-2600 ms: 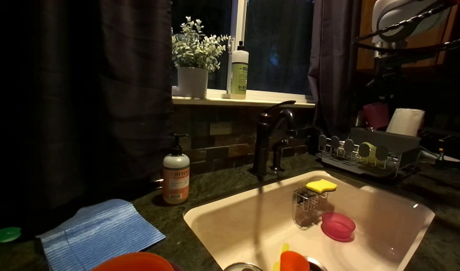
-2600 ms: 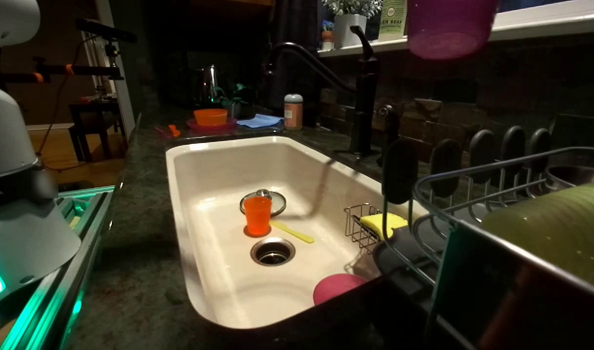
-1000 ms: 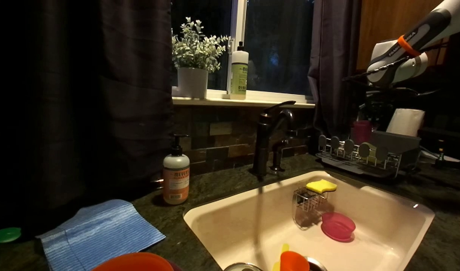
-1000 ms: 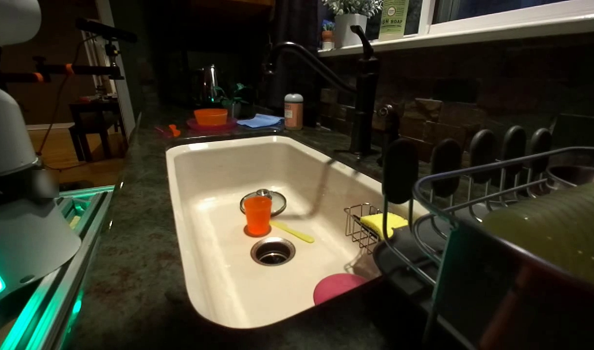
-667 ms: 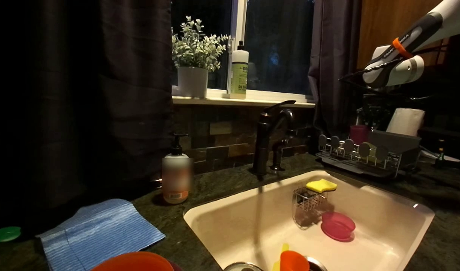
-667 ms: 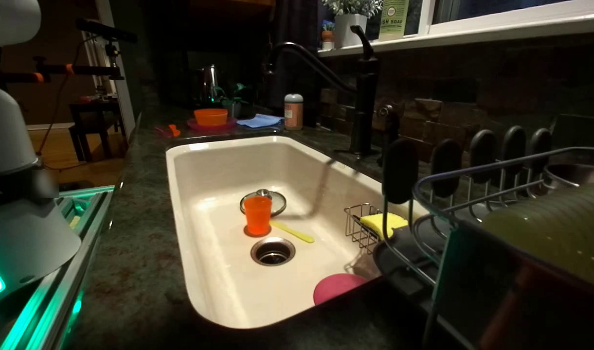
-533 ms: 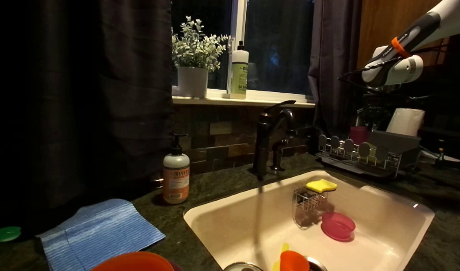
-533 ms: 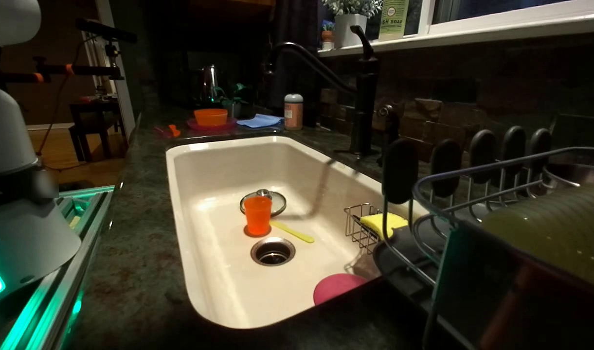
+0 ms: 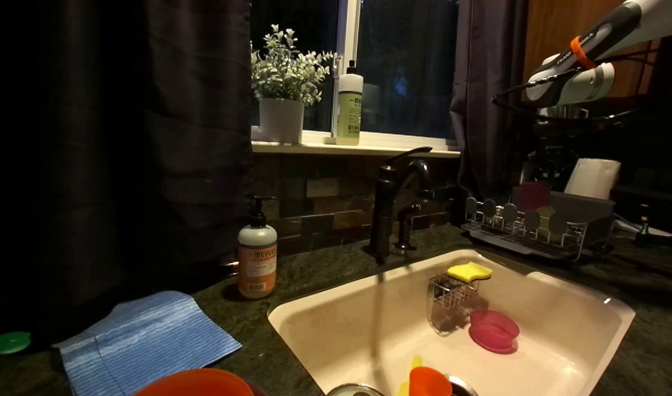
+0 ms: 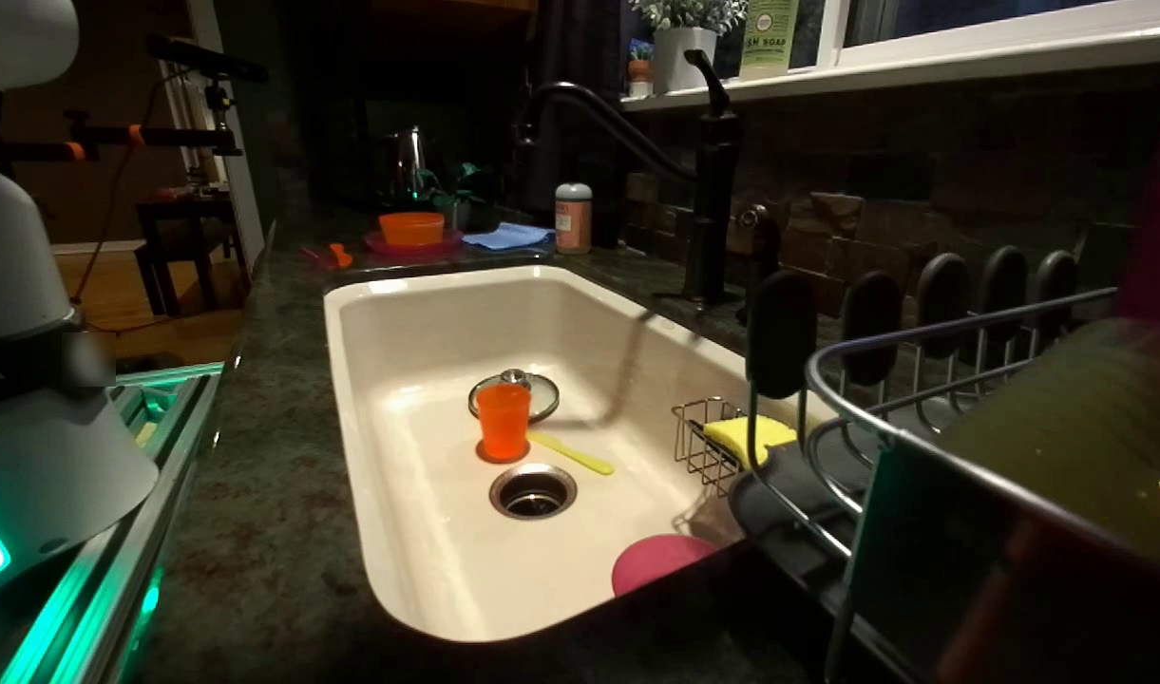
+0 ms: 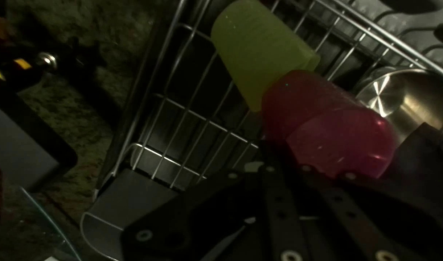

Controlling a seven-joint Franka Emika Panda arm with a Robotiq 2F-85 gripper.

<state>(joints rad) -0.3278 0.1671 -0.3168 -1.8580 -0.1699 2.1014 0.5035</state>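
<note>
In the wrist view my gripper (image 11: 281, 152) has its dark fingers close together at the side of a magenta cup (image 11: 337, 134); it looks shut on the cup's wall. The cup is tilted and overlaps a yellow-green cup (image 11: 255, 47) lying in the wire dish rack (image 11: 134, 195). A shiny metal pot (image 11: 421, 98) stands close beside the magenta cup. In an exterior view the magenta cup (image 9: 534, 195) hangs below the dark gripper over the rack. In an exterior view the magenta cup (image 10: 1159, 228) shows only at the right edge; the gripper is out of that view.
The white sink (image 10: 446, 570) holds an orange cup (image 10: 503, 423), a yellow-green utensil (image 10: 575, 454), a glass lid, a pink bowl (image 9: 494, 331) and a sponge (image 9: 469, 271) in a wire caddy. The faucet (image 9: 384, 209) and a white roll (image 9: 591, 179) stand near the rack.
The arm came down with the magenta cup to the rack, then rose slightly as the cup tilted. The yellow-green cup has shifted and now hides the metal pot in an exterior view.
</note>
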